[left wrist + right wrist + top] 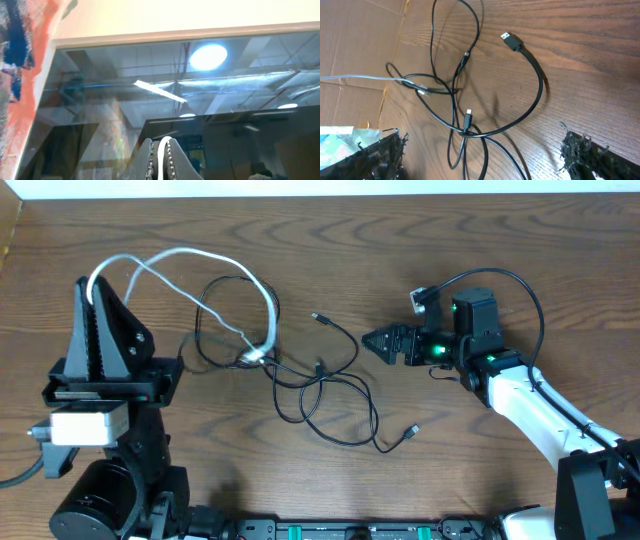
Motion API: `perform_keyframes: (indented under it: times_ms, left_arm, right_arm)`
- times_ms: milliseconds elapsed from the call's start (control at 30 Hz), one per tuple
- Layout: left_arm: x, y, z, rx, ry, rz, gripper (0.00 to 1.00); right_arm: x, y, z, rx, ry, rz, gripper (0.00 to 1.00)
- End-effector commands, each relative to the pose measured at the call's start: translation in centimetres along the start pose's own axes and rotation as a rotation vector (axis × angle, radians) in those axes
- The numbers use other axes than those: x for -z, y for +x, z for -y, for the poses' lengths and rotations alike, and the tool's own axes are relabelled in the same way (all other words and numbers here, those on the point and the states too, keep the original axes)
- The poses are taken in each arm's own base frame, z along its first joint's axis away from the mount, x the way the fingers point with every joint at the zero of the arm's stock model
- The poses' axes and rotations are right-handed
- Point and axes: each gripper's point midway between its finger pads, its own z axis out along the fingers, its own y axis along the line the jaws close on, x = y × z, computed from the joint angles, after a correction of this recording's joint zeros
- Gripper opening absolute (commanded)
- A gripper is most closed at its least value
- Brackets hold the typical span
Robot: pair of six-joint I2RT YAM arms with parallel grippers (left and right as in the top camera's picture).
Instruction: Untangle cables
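Observation:
The white cable [190, 252] arcs from my left gripper [95, 283] across to a knot near the table's middle, where it meets the black cables [320, 385]. My left gripper is raised, points upward and is shut on the white cable [161, 152]. The black cables lie in loose crossing loops with small plug ends [412, 432]. My right gripper [378, 342] is open and empty, just right of the tangle. In the right wrist view its fingers [487, 157] straddle the black loops [465, 122] from above, and the white cable [350, 77] enters at the left.
The left arm's base [110, 470] stands at the front left. The right arm's own thick black wire [500, 275] loops above its wrist. A rail [340, 530] runs along the front edge. Brown cardboard [355, 30] lies beyond the table's left edge.

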Motion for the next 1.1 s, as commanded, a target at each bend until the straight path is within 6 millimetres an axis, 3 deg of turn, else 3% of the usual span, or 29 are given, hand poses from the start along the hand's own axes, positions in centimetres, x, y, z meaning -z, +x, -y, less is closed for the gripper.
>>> perform_keyframes:
  times_ms: [0, 133, 233, 467, 600, 833, 1067]
  left_arm:
    - [-0.1, -1.8, -0.9, -0.016, -0.046, 0.058, 0.07]
    - [0.1, -3.4, -1.1, -0.012, -0.056, 0.123, 0.07]
    - [0.1, -3.3, -1.1, -0.012, -0.055, 0.121, 0.07]
    - [-0.1, 0.9, -0.4, -0.021, -0.021, -0.049, 0.08]
    - [0.2, 3.5, 0.2, 0.010, 0.005, -0.155, 0.07]
    - [1.2, 6.1, 4.2, 0.050, 0.228, -0.263, 0.07]
    - [2.7, 7.3, 7.4, 0.133, 0.408, -0.329, 0.08]
  right_arm:
    - [-0.1, 0.2, 0.4, 0.016, 0.005, -0.009, 0.99]
    - [-0.1, 0.2, 0.2, 0.059, -0.004, -0.010, 0.99]
    - [-0.1, 0.2, -1.6, 0.197, -0.099, -0.017, 0.99]
    - [2.3, -2.4, -9.9, 0.567, -0.472, 0.115, 0.99]
    - [4.1, -4.0, -12.9, 0.677, -0.559, 0.215, 0.99]
    - [5.6, -4.0, -17.4, 0.886, -0.662, 0.338, 0.99]
    - [4.5, -3.5, -19.8, 0.927, -0.667, 0.405, 0.99]
